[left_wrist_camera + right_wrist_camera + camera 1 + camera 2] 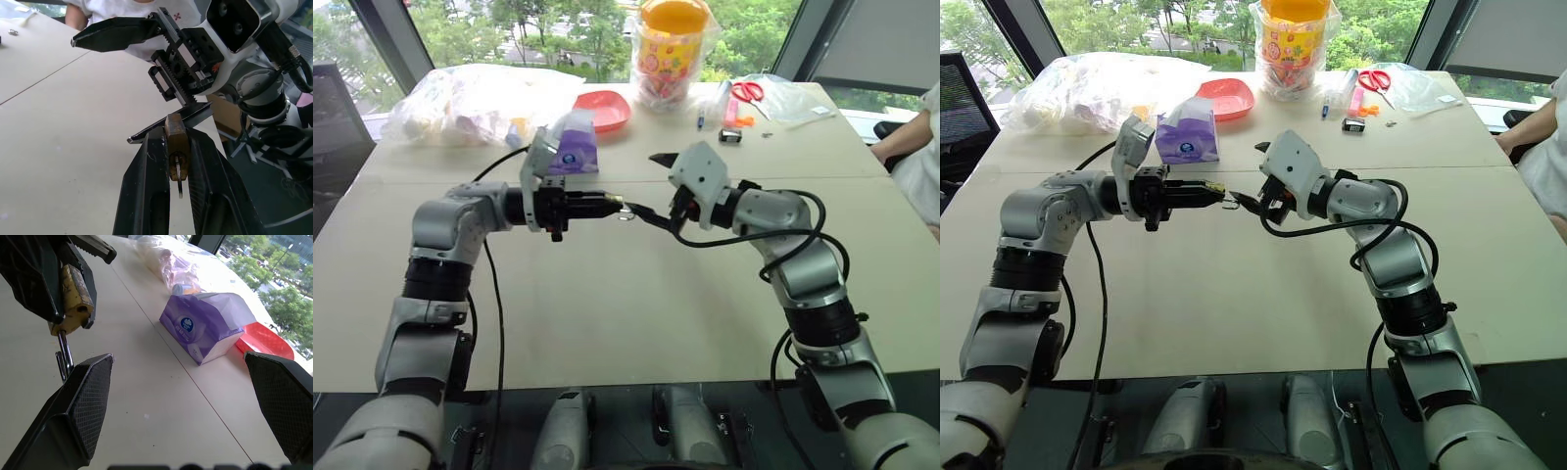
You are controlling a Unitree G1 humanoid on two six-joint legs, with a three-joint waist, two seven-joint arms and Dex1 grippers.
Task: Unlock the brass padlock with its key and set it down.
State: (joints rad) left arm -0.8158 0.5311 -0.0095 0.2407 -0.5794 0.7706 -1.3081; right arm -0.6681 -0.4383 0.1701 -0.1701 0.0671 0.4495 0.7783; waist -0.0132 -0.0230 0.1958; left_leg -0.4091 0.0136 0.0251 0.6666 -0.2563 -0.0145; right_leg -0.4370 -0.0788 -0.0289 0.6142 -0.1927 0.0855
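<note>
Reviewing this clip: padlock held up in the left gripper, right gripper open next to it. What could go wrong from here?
1. The left gripper pinches only the brass padlock's narrow body in mid-air; a sideways push could twist it loose onto the table.
2. The shackle is a thin sliver beside the right gripper's wide-open fingers; closing may miss it or catch the lock's body instead.
3. Both grippers' fingers nearly meet, so they may collide.

Table, pale, seamed: purple tissue pack; red dish behind it; clear bags at far left; orange-lidded printed container; red-handled scissors; person's arm at right edge.
</note>
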